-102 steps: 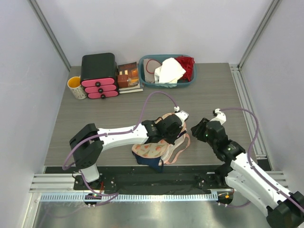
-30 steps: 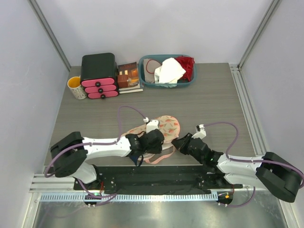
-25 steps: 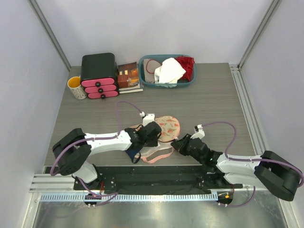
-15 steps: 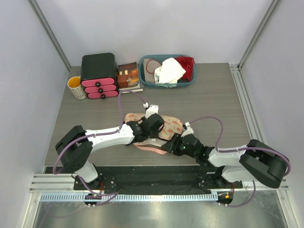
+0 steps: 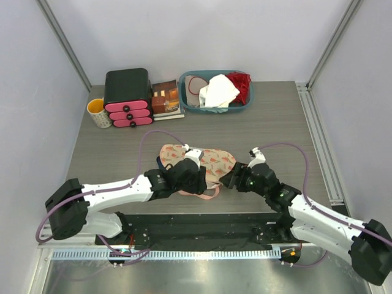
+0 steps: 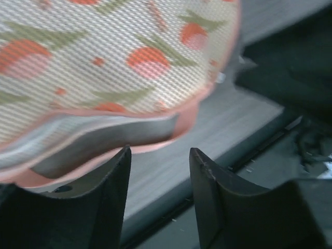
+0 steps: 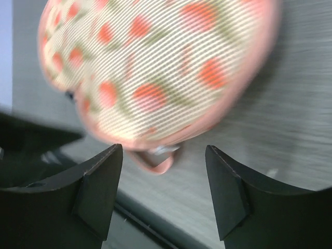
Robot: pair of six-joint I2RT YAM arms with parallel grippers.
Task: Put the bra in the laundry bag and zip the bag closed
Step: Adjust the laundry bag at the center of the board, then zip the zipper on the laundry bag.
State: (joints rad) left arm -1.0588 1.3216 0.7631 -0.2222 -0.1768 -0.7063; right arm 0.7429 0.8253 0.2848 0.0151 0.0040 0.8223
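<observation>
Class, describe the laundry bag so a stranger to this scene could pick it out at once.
On the grey table, look toward the near edge, at the middle. The laundry bag lies there: a peanut-shaped cream pouch with red floral print and pink trim, unlike the teal basket of clothes at the back.

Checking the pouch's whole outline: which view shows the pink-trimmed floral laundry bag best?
Top external shows the laundry bag almost whole. Both wrist views show only close, blurry stretches of its pink edge and print.
</observation>
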